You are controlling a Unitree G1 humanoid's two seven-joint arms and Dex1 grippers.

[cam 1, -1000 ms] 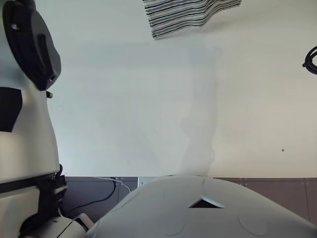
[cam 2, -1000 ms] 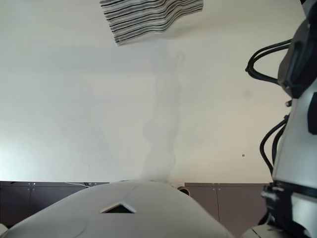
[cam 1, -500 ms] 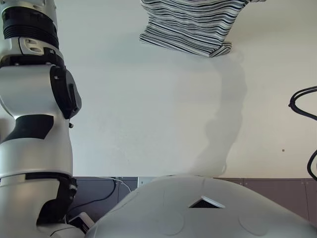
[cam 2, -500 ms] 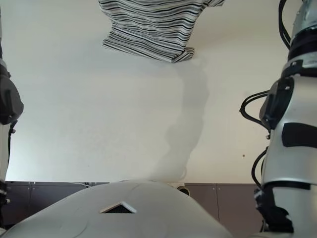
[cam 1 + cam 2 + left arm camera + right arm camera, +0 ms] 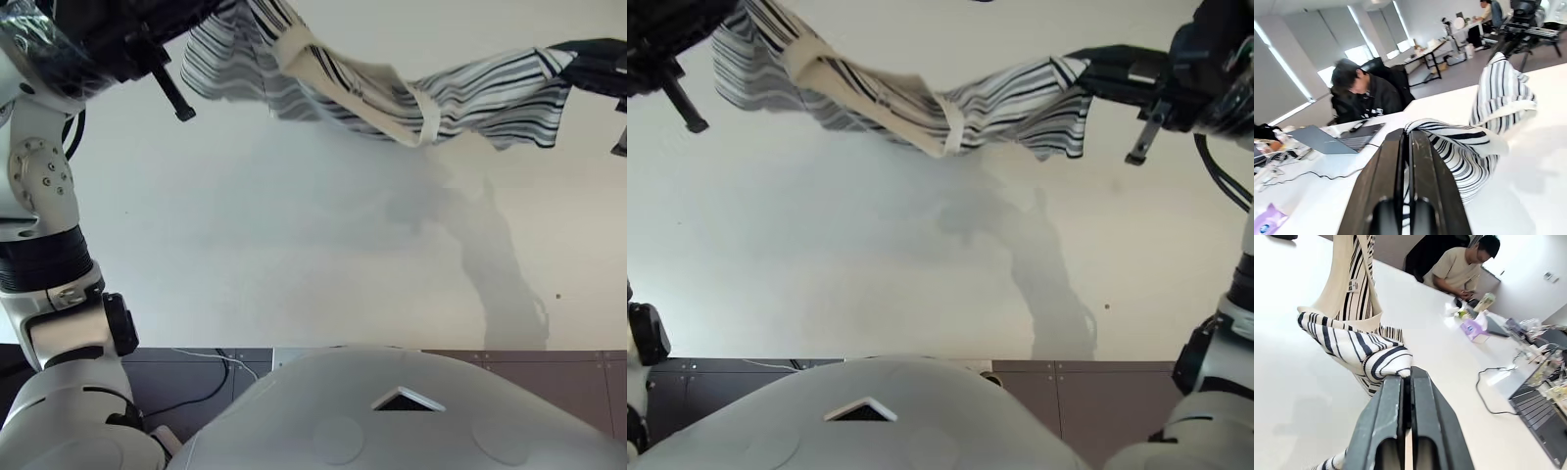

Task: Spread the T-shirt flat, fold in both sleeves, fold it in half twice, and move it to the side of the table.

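Striped black-and-white T-shirt with cream trim (image 5: pixel 470 93) is now strung up in the air between my two grippers, above the white tabletop (image 5: pixel 294 255). A second ago I saw just a hem hanging at the far top of the head view; half a second ago it was a bunched lump; both arms have since swung in and pulled it out sideways. Left gripper (image 5: pixel 1406 136) is pinched tight on one striped edge, right gripper (image 5: pixel 1405 373) is clamped on a fold at the other end. The cloth sags in the middle and looks twisted, with a cream band crossing the stripes, so I judge the spread step is under way, not done: no part lies flat yet, and the sleeves and folds are all still to come. For room, a wide stretch of tabletop runs under the shirt down to the near edge, which should be enough to lay it out. The far side is busier: grey laptop (image 5: pixel 1337 139), purple tissue pack (image 5: pixel 1474 328) and black cable (image 5: pixel 1488 382), well apart from the shirt. I'd lower toward me, away from those.
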